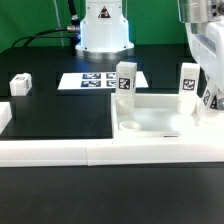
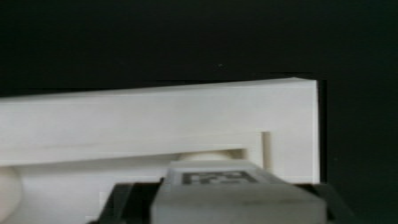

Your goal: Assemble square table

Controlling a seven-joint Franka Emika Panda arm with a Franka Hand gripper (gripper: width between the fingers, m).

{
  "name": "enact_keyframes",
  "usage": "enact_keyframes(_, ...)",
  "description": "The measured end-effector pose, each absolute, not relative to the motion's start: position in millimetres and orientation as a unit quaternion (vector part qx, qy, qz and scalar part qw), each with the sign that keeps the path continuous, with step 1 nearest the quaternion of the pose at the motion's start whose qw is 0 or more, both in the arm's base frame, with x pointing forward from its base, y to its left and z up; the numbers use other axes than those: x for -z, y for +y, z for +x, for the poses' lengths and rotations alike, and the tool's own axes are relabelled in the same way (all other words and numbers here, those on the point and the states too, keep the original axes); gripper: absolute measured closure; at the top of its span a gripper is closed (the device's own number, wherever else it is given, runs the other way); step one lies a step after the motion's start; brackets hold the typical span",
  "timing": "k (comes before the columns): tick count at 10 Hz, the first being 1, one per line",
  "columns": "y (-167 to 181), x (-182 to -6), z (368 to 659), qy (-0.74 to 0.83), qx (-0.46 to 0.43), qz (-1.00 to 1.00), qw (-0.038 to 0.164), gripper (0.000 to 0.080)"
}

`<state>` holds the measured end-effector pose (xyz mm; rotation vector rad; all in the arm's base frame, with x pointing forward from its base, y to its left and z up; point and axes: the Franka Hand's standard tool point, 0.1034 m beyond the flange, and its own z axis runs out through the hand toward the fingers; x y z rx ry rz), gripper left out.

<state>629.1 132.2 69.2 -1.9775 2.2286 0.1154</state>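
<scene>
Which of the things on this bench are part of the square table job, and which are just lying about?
For the job:
- tabletop
- two upright legs at its far corners
- held leg
- loose leg, on the exterior view's left

Just lying about:
- marker board
- rails

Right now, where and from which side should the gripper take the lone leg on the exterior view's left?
Probably from straight above, closing across the middle of the lone leg. It seems to lie on its side on the table, apart from everything, so both long sides look free. The gripper is shut on another leg now, so that one must be placed first.
</scene>
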Motion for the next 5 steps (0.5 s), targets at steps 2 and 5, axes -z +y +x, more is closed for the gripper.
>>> enact_keyframes(2,130.0,-69.8,629.8,0.716,-0.035,-0.692,0.082,0.0509)
enact_keyframes(5,119.2,-77.8,628.5,0.558,-0.056,-0.826,0.061,0.0164)
